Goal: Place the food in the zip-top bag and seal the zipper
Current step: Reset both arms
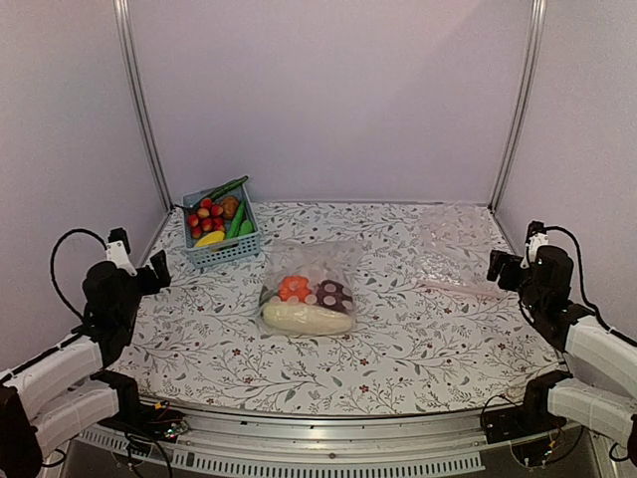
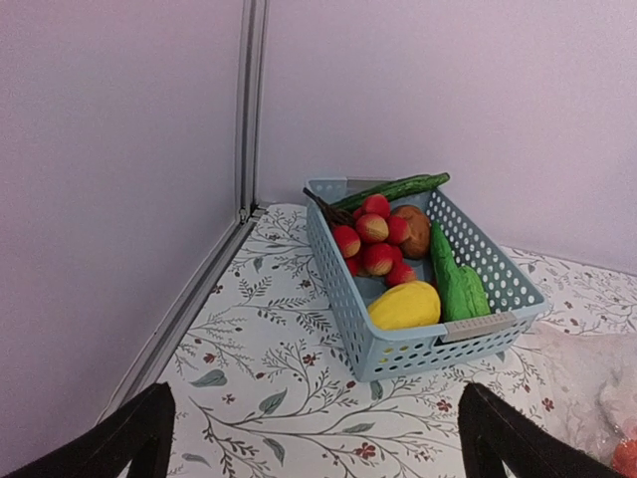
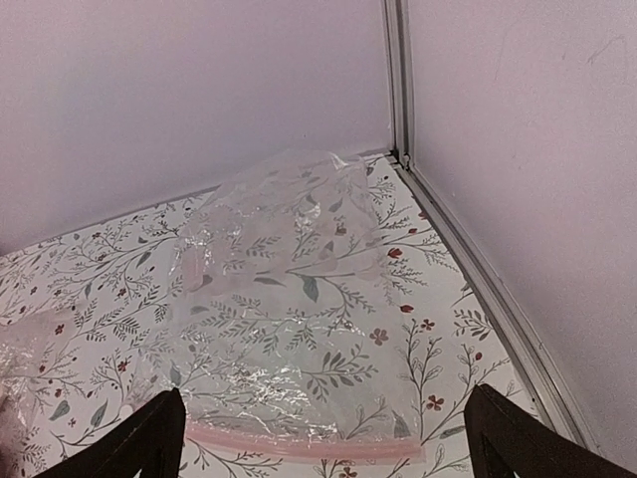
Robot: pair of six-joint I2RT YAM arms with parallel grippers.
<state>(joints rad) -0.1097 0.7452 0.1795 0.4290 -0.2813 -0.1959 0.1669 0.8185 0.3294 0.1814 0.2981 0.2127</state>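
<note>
The zip-top bag (image 1: 311,269) lies flat mid-table. The food lies together at its near end and seems to be under the plastic: the long cream-white vegetable (image 1: 307,319), the orange piece (image 1: 294,287) and the dark maroon round piece (image 1: 333,295). I cannot make out its zipper. My left gripper (image 1: 159,271) is open and empty at the far left, facing the basket; in its wrist view (image 2: 314,438) the bag's edge (image 2: 592,383) shows at the right. My right gripper (image 1: 495,267) is open and empty at the far right, also seen in its own wrist view (image 3: 323,438).
A blue basket (image 1: 221,251) at the back left holds small red fruits (image 2: 373,244), a green cucumber (image 2: 393,188), a yellow piece (image 2: 403,305) and green pieces. A second clear bag (image 3: 289,299) with a pink strip (image 3: 299,441) lies at the back right, just ahead of my right gripper. Walls close in on three sides.
</note>
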